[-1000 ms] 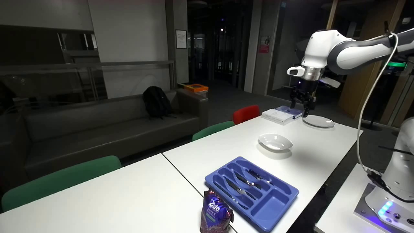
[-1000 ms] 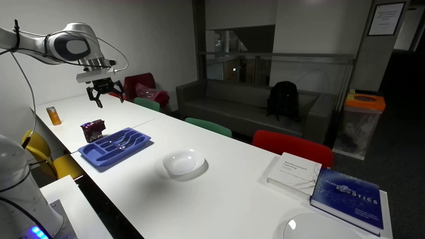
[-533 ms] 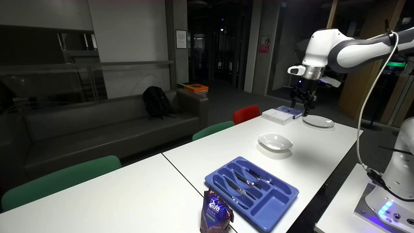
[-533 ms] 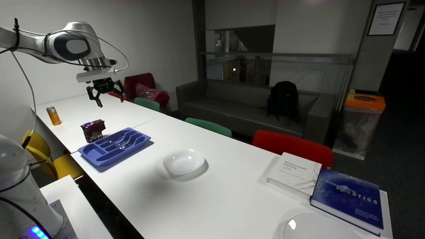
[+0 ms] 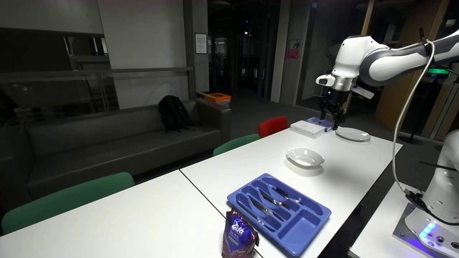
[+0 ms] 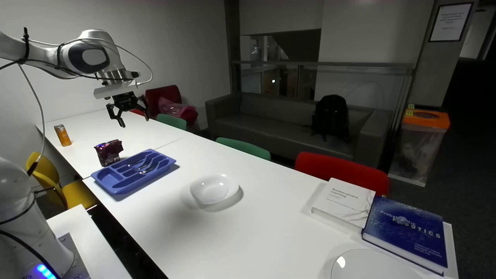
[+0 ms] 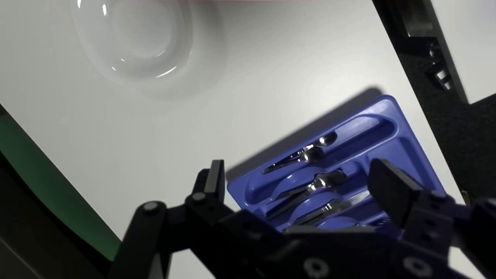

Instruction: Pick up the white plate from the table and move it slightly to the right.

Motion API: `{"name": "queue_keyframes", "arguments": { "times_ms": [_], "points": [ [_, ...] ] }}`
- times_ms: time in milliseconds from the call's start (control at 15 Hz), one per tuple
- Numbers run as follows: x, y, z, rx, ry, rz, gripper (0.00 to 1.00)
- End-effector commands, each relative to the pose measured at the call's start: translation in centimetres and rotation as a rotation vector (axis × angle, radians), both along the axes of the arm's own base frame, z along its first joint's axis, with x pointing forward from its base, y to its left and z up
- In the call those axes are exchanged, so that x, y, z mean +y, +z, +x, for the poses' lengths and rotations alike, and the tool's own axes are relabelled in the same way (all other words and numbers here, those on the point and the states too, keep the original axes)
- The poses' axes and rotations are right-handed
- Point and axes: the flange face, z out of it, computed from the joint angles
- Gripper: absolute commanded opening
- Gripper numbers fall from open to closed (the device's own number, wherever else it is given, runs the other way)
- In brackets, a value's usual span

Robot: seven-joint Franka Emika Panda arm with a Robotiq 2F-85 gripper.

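Gripper (image 6: 135,121) shifted slightly toward 4 o'clock in exterior view since half-second ago; jaws spread wide, nothing held. Deep white plate (image 6: 214,188) unmoved, resting on white table (image 6: 240,236) at about 3 o'clock from blue cutlery tray (image 6: 124,184). In wrist view, plate at 10 o'clock from tray, well apart from gripper.
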Motion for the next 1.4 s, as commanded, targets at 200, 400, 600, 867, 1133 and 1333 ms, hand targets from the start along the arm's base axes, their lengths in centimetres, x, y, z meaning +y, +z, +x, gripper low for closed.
{"name": "queue_keyframes", "arguments": {
  "times_ms": [200, 400, 600, 867, 1133, 1333],
  "points": [
    [-1.0, -4.0, 2.5, -0.043, -0.047, -0.111, 1.0],
    [-1.6, -5.6, 3.6, -0.09, -0.094, -0.085, 1.0],
    [-2.3, -7.3, 4.7, -0.127, -0.16, -0.042, 1.0],
    [-2.8, -11.1, 5.1, -0.08, -0.205, -0.033, 1.0],
    [-2.6, -15.0, 5.4, 0.023, -0.213, -0.058, 1.0],
    [-2.4, -14.7, 5.2, 0.029, -0.206, -0.057, 1.0]
  ]
}}
